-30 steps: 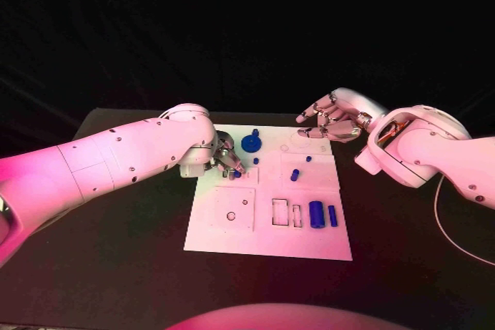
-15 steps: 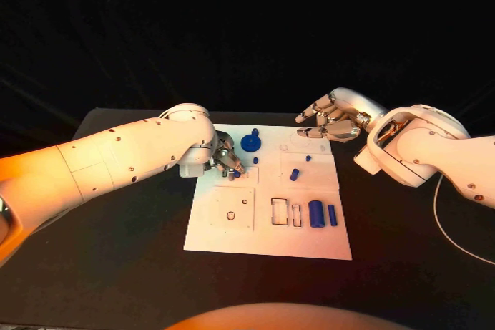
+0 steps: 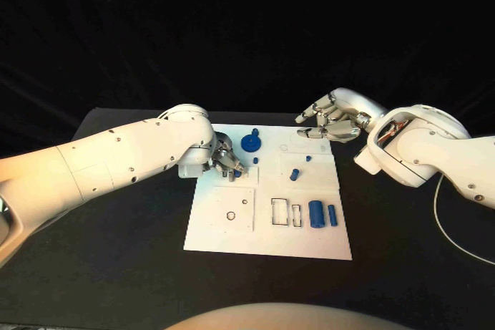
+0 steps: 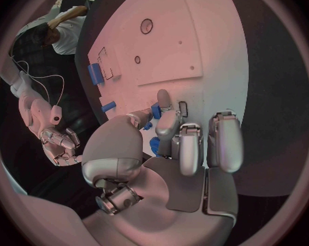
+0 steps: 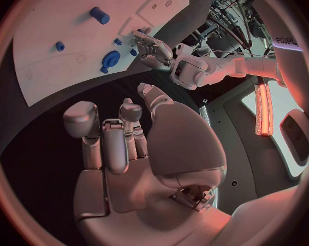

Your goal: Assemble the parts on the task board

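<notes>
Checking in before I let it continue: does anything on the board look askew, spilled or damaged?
Nothing stands out. The task board lies flat, blue parts rest on it, the left hand pinches a small blue piece, and the right hand hovers empty.

- A robotics lab: a matte black table [image 3: 124, 273] carries a flat white rectangular task board [image 3: 270, 238].
- Black curtain backdrop [image 3: 247, 44] surrounds the bench.
- Cables and equipment racks [image 5: 230, 16] stand nearby.

— Board? 
— task board [image 3: 270, 240] mid-table [image 3: 124, 273]; round part [image 3: 251, 140] at far edge, two parts lying flat near right (side by side).
— Hands? 
— left hand [image 3: 226, 160] over board's left, right hand [image 3: 332, 119] beyond far-right corner.
</notes>
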